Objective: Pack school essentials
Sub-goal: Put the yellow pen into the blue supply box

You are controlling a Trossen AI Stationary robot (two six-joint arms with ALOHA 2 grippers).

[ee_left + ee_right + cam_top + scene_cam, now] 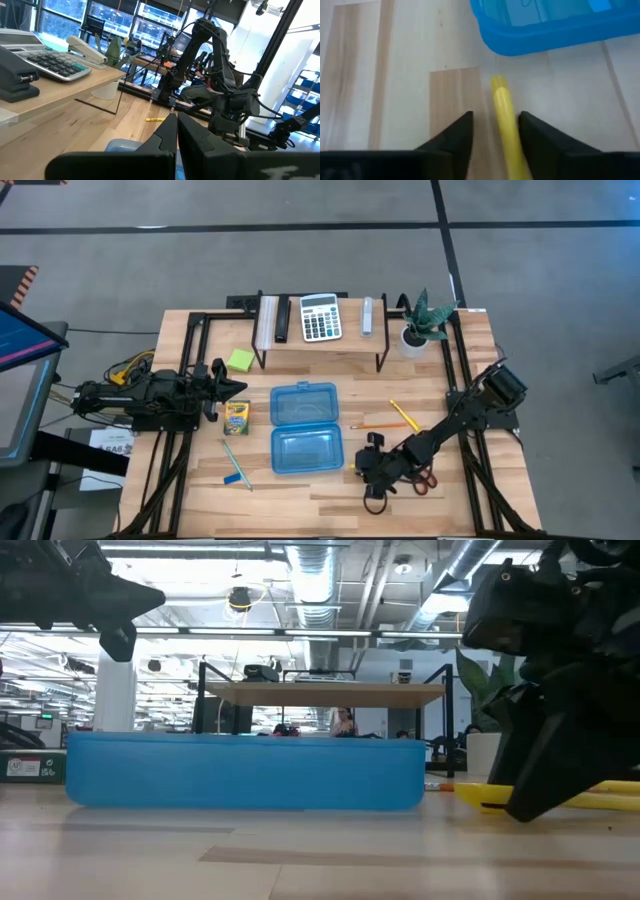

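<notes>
Right wrist view — yellow pencil (pixel 506 120) lies between right gripper's (pixel 495 131) parted fingers.

Open blue plastic case (pixel 305 428) lies at the centre of the light wooden bench (pixel 330 490). Yellow-green crayon box (pixel 236 415) sits just left of it, lime-green sticky-note pad (pixel 239 360) behind that, thin blue pen (pixel 236 463) in front. Grey-white calculator (pixel 320 317) rests on the wooden riser shelf (pixel 320 340) behind the case; small potted plant (pixel 420 325) stands right of the shelf. Yellow pencils (pixel 395 420) lie right of the case.
</notes>
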